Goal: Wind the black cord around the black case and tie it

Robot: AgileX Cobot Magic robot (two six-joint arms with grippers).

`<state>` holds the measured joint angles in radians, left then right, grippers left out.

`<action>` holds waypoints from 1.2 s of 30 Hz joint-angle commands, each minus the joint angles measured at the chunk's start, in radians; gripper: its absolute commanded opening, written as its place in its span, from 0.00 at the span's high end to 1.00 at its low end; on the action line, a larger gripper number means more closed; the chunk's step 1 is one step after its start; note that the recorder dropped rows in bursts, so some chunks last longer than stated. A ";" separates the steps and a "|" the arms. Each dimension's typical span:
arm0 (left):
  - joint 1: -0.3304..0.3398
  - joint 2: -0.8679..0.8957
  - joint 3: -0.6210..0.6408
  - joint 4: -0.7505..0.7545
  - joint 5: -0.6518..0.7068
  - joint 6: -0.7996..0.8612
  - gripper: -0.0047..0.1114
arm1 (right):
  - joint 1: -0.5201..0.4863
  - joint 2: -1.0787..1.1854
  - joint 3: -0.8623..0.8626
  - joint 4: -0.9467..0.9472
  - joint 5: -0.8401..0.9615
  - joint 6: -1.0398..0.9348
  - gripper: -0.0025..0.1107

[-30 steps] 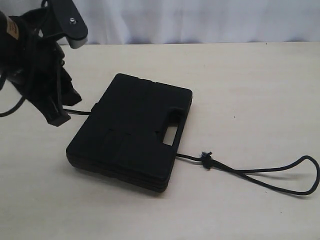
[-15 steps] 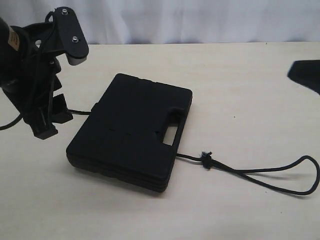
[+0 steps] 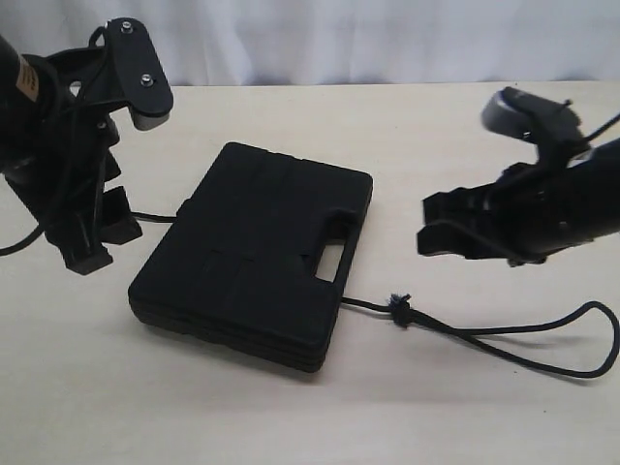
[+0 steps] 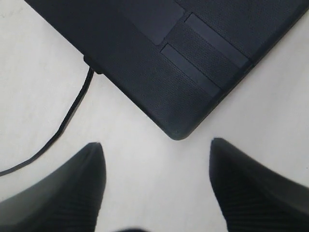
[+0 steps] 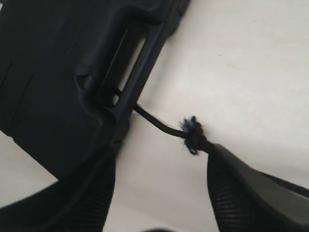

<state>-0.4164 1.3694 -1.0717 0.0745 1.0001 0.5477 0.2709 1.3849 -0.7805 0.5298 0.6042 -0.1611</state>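
The black case (image 3: 252, 247) lies flat mid-table, its handle slot (image 3: 329, 260) facing the right arm. The black cord (image 3: 504, 339) runs out from under the case's handle edge, through a frayed knot (image 3: 399, 308), into a loop at the right. Its other end (image 3: 153, 217) leaves the case's left side. My left gripper (image 3: 102, 240) stands open beside the case's left corner (image 4: 179, 130), nothing between its fingers (image 4: 63, 193). My right gripper (image 3: 428, 223) hovers open right of the handle, above the knot (image 5: 192, 133). The cord (image 5: 154, 121) emerges beneath the handle.
The tabletop (image 3: 465, 126) is pale beige, with a white backdrop (image 3: 387, 39) behind its far edge. The cord's loop (image 3: 605, 329) reaches almost to the right edge of the exterior view.
The right arm has come in from the right and now hovers near the case's handle side. The left gripper shifted slightly left a second ago and has since held still.
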 commanded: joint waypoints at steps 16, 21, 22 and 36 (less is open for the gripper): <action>-0.003 0.000 0.171 -0.034 -0.285 0.146 0.44 | 0.173 0.473 -0.185 0.016 -0.348 0.146 0.50; -0.003 0.000 0.173 -0.153 -0.301 0.261 0.44 | 0.173 0.511 -0.196 0.060 -0.374 0.146 0.50; -0.003 0.000 0.173 -0.205 -0.301 0.326 0.44 | 0.173 0.523 -0.196 0.064 -0.374 0.146 0.50; -0.003 0.000 0.173 -0.322 -0.246 0.503 0.44 | 0.173 0.493 -0.196 0.172 -0.360 0.146 0.94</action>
<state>-0.4178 1.3694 -0.8992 -0.2389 0.7532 1.0329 0.4468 1.9204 -0.9801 0.7044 0.2205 0.0000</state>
